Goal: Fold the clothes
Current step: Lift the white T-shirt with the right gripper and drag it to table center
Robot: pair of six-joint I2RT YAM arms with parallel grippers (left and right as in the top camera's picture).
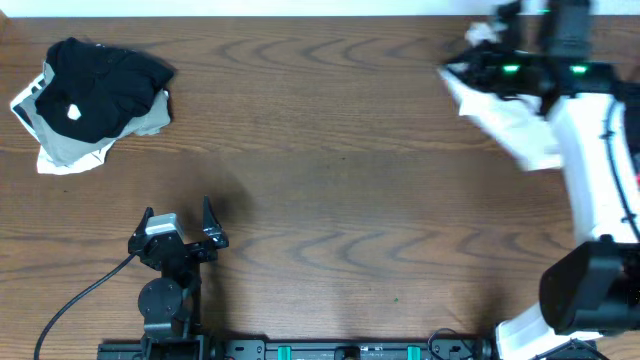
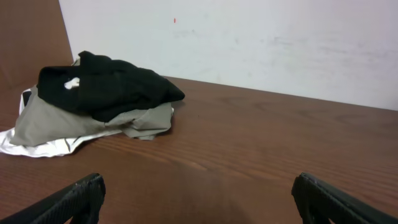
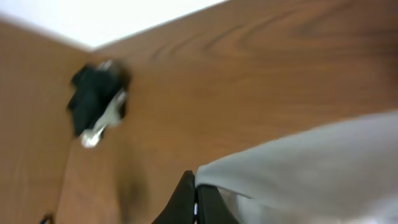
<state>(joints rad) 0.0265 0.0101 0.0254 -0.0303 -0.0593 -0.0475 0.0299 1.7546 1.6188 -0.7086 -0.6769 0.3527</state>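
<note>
Your right gripper (image 3: 196, 190) is clamped shut on the white T-shirt (image 1: 510, 125), at the far right of the table (image 1: 350, 170). Your left gripper (image 1: 178, 222) rests near the front edge with its jaws spread wide, holding nothing.

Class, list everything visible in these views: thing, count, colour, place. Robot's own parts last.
white garment: one, white, far right
black garment: one, black with white spot, atop the far-left pile
grey garment: one, grey-beige, under the black one
white cloth: one, white, bottom of that pile
table: one, brown wood, under everything
cable: one, black, near left
left hand: one, black, near left, open, empty
right hand: one, black, far right, shut on the white garment
</note>
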